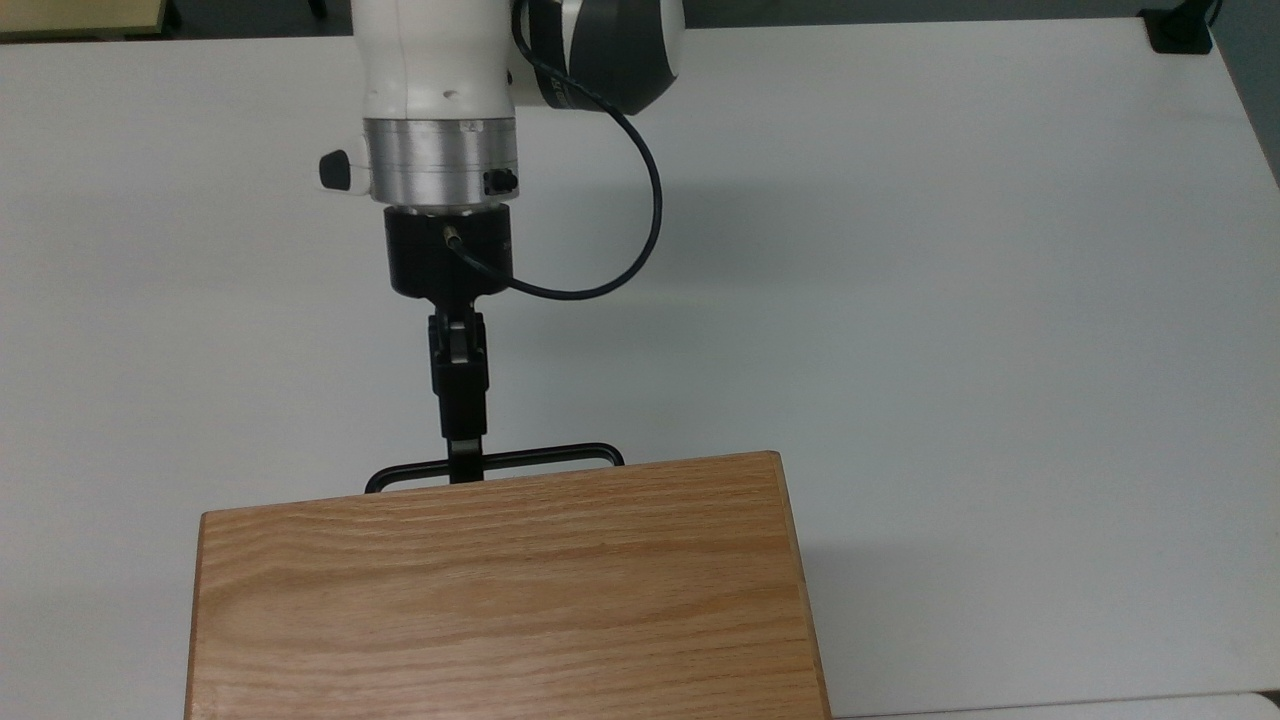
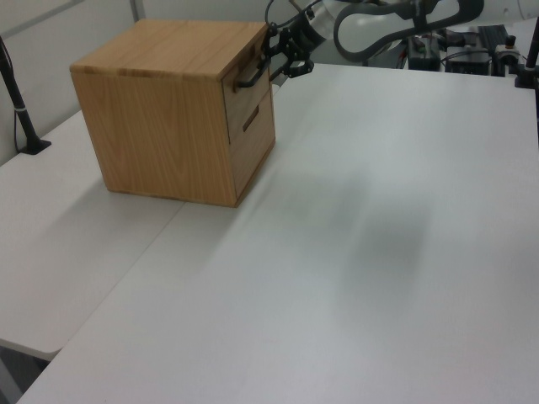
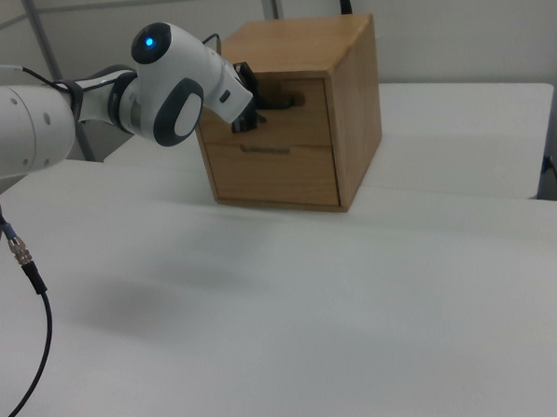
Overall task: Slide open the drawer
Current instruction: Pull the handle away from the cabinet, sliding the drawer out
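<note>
The drawer [image 3: 297,125] is the upper of two in an oak cabinet [image 1: 500,600] and stands closed, flush with the cabinet front. Its thin black bar handle [image 1: 545,456] sticks out past the cabinet's top edge in the top view. My gripper [image 1: 465,462] reaches from the table side and lies across the handle's left part in the top view. In the left view the gripper [image 2: 274,61] is at the handle [image 2: 250,77], open, with one finger above the bar and one below. In the right view the gripper [image 3: 254,107] meets the handle [image 3: 284,103].
A second closed drawer [image 3: 272,176] sits below the first. The cabinet stands on a white table [image 1: 950,300]. A black cable [image 1: 640,230] loops off my wrist. A black post [image 2: 21,109] stands at the left view's left, and equipment [image 2: 472,38] clutters the far edge.
</note>
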You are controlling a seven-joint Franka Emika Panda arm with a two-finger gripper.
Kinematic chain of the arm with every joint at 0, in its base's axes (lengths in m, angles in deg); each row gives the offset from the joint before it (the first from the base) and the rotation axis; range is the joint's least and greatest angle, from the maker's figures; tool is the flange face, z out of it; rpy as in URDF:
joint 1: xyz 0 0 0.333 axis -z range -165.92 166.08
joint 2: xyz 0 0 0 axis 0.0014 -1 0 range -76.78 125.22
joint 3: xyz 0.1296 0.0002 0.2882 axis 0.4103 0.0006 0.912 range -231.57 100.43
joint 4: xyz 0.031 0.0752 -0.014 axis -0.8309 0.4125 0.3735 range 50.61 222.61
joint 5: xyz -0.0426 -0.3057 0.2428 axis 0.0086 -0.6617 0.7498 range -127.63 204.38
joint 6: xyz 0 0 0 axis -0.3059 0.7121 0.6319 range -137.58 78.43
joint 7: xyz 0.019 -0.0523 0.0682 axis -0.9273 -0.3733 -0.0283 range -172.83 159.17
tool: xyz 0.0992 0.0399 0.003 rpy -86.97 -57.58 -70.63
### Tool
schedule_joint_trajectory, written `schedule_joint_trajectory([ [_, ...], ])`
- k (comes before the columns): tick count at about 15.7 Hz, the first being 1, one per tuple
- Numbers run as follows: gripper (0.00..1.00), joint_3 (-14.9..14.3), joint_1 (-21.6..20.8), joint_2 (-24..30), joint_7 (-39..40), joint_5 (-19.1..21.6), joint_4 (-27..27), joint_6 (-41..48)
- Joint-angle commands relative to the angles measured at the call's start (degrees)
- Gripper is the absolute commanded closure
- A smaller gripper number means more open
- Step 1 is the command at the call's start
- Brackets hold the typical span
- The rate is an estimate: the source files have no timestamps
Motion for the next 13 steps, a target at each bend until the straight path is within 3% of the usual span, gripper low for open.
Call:
schedule_joint_trajectory([
  [1, 0.82, -0.29, -1.47, -1.61, 1.85, 1.41, -1.99, 0.26],
  [3, 0.99, -0.29, -1.39, -0.39, 1.94, 1.5, -1.46, 0.43],
  [6, 1.0, -0.2, -1.39, 2.86, 1.94, 1.5, 1.16, 0.69],
  [9, 1.0, 1.2, -1.3, 10.58, 4.3, 1.5, 10.64, 0.96],
  [13, 1.0, 1.38, -1.39, 17.97, 6.94, 1.68, 19.09, 3.23],
])
